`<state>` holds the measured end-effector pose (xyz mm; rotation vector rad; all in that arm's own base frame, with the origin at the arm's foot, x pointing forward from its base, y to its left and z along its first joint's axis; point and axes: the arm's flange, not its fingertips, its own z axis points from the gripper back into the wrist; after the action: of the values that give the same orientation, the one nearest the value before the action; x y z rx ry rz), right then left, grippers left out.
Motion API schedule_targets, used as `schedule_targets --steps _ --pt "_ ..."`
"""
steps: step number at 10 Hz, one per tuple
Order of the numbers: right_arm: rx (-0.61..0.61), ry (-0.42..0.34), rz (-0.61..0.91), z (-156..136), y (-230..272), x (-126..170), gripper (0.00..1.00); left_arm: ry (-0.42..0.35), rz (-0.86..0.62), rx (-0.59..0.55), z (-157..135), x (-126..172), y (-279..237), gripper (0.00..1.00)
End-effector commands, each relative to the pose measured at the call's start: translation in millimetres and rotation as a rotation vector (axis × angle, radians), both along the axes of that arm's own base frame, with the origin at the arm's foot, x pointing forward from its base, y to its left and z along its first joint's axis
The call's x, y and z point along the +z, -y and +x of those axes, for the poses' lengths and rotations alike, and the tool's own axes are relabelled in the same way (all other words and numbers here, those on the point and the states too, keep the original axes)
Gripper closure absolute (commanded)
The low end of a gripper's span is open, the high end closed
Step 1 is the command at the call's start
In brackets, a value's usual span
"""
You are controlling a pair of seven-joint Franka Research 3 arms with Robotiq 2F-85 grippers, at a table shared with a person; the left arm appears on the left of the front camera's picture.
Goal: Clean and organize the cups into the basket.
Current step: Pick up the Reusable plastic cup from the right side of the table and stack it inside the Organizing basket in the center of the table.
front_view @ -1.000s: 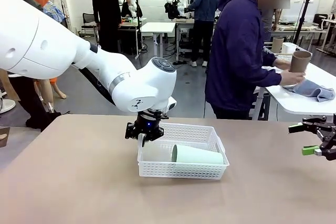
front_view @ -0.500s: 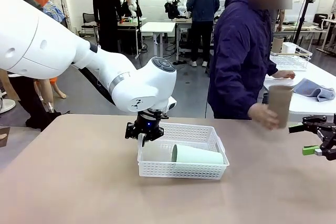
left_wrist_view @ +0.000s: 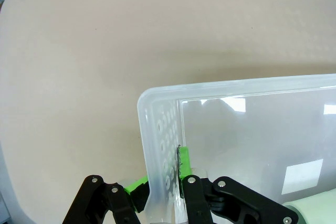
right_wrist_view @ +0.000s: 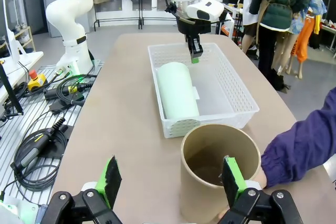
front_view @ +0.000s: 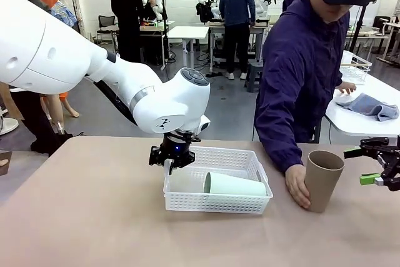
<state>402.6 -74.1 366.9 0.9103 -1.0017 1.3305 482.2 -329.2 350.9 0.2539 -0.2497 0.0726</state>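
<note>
Tan-brown cup (front_view: 323,179) upright on tabletop (front_view: 94,217), person's hand (front_view: 298,187) against it, presumably offered to right end effector (right_wrist_view: 171,177) (spread wide, empty); left end effector (left_wrist_view: 163,182) clamped on basket (front_view: 219,203) wall, likely steadying it, mint cup (front_view: 236,186) lying inside.

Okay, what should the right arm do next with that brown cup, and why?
Probably ease the right gripper, fingers open, forward around the upright tan-brown tapered cup: it stands just ahead of them, the person's hand at its base.
</note>
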Motion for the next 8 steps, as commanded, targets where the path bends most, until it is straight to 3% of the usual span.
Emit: schedule_targets --steps 1,4,5,6,8 --pt "0.013 -0.001 0.0 0 2 0 0.0 -0.002 0.001 0.002 -1 -1 0 1.0" --pt "0.0 0.0 0.0 0 0 0 0.0 -0.002 0.001 0.002 -1 -1 0 1.0" --pt "-0.062 0.026 0.004 7 13 -4 0.0 -0.002 0.001 0.002 -1 -1 0 1.0" --pt "-0.12 0.035 -0.001 11 27 -12 0.0 -0.002 0.001 0.002 -1 -1 0 1.0" --pt "-0.152 -0.021 -0.007 34 39 -43 0.0 -0.002 0.001 0.002 -1 -1 0 1.0"
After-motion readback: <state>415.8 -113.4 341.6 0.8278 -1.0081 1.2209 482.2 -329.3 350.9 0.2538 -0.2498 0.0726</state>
